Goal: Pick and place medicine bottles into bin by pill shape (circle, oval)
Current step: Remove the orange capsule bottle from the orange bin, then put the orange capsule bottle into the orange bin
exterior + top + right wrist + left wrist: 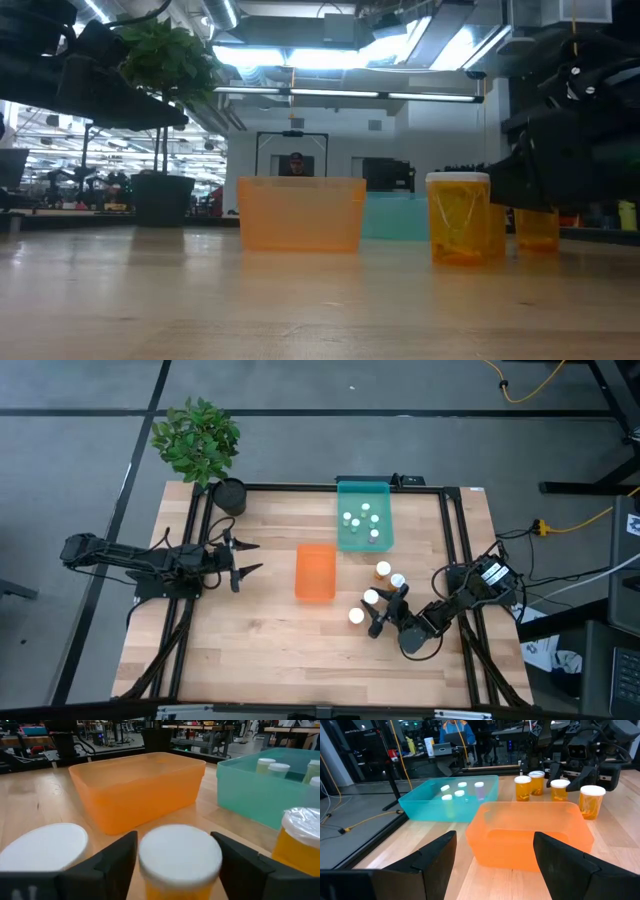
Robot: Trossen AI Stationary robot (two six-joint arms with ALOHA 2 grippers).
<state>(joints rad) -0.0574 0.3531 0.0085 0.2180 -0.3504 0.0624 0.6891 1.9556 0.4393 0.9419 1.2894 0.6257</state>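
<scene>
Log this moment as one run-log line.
right gripper: open, straddling amber bottle | left gripper: open, idle | teal bin: five bottles | orange bin: empty

Wooden table (pixel 270 660) with dark frame rails along its sides. Resting directly on it: an orange bin (pixel 315 572) near centre; a teal bin (pixel 364 515) just beyond it toward the far edge; four loose medicine bottles (pixel 371 597) right of the orange bin; a potted plant (pixel 229 495) at the far left corner.
</scene>
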